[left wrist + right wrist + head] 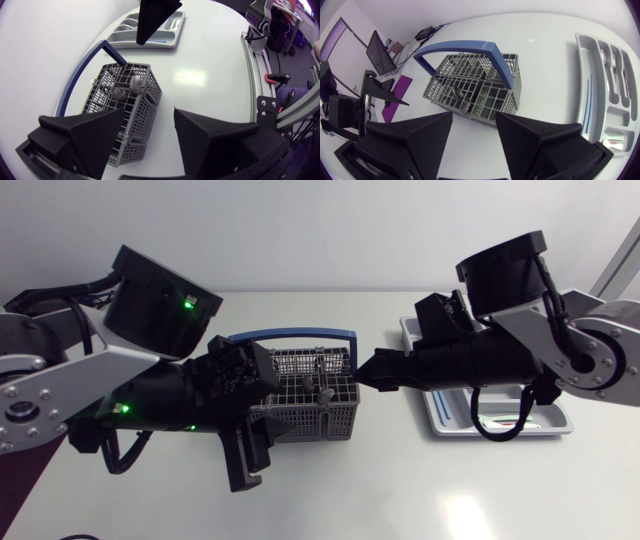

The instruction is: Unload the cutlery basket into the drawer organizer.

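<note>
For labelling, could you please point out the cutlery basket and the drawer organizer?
cutlery basket (325, 422): head view, grey mesh side wall.
drawer organizer (550, 418): head view, bare corner compartment.

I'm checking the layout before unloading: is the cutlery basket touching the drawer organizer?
Apart. The right wrist view shows a strip of bare table between the cutlery basket and the drawer organizer; the left wrist view shows the same gap.

Silver-grey links, black joints, green lights, looping black cables.
</note>
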`<action>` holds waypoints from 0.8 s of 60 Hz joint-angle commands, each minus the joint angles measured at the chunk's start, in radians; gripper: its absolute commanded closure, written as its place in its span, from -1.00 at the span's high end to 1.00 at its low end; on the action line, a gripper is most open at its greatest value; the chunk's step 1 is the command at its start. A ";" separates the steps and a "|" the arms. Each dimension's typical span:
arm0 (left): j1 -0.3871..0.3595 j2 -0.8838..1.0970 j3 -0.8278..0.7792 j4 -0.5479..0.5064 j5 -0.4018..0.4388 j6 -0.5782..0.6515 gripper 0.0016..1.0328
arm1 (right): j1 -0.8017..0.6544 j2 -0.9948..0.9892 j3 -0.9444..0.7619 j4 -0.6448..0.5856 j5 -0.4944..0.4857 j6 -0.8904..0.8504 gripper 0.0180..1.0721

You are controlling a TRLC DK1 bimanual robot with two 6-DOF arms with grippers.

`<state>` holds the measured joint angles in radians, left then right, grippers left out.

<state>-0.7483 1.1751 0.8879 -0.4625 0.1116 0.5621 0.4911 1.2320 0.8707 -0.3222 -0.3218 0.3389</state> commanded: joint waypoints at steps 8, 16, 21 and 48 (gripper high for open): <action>0.003 -0.015 -0.015 -0.005 -0.009 0.021 0.68 | 0.009 0.050 0.039 -0.017 -0.066 0.180 0.49; 0.001 -0.014 -0.021 -0.004 -0.010 0.019 0.68 | 0.024 0.103 0.068 -0.069 -0.077 0.180 0.49; 0.003 -0.014 -0.021 -0.004 -0.013 0.019 0.68 | 0.040 0.129 0.068 -0.060 -0.077 0.215 0.49; 0.010 -0.006 -0.032 0.002 -0.015 0.019 0.68 | 0.064 0.225 0.076 0.110 -0.108 0.319 -0.13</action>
<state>-0.7471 1.1694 0.8783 -0.4618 0.0990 0.5621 0.5396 1.4204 0.9371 -0.2222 -0.4232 0.6071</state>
